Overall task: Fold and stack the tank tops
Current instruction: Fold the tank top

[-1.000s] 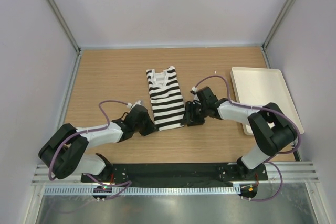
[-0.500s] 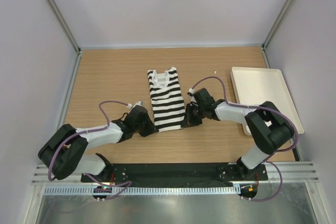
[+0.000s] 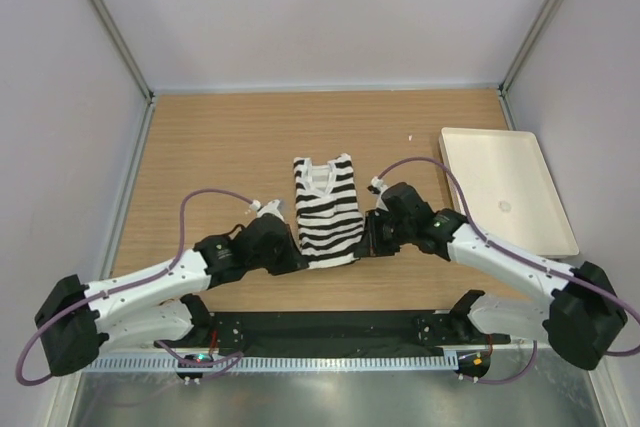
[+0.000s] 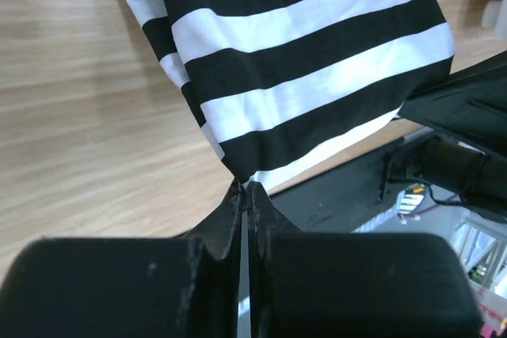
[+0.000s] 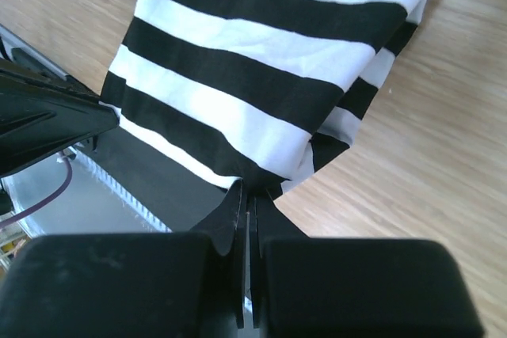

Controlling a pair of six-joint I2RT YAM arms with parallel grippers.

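Striped tank top at mid counter, folded narrow, neck end toward far wall, hem nearest arm bases. Left pincer clamped tight on hem's left corner. Right pincer clamped tight on hem's right corner. White tray well apart, at right.

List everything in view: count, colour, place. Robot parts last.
tank top: one, black and white stripes with white trim, middle of the table, neckline away from the arms
tray: one, white, right side of the table
table: one, light wood, under everything
left gripper: one, black, shut on the tank top's near left corner
right gripper: one, black, shut on its near right corner
cables: two, purple, one looping along each arm
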